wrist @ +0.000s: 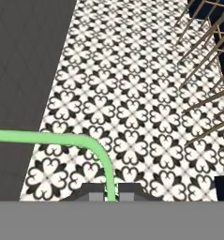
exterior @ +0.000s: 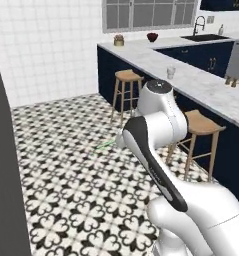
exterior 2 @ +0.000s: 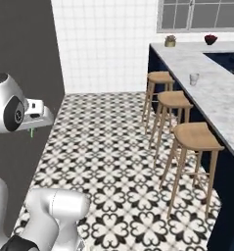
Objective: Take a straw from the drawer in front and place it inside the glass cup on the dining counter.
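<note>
My gripper (wrist: 111,193) is shut on the straw (wrist: 62,138), a thin light-green stick that rises from between the fingertips and appears to bend off to the left in the hand view. A short green piece of the straw (exterior: 106,145) pokes out beside my forearm above the tiled floor, and its tip (exterior 2: 31,132) hangs below the hand. The glass cup (exterior: 170,72) (exterior 2: 194,78) stands upright on the dining counter (exterior: 211,92) (exterior 2: 223,98), far from the gripper. The drawer is out of view.
Round wooden stools (exterior: 128,76) (exterior 2: 197,135) line the counter's near side. A dark tall panel (exterior: 6,175) (exterior 2: 25,49) stands on the left. A bowl of red fruit (exterior: 152,36) and a small potted plant (exterior: 119,40) sit at the far counter end. Patterned floor (exterior 2: 113,147) lies between.
</note>
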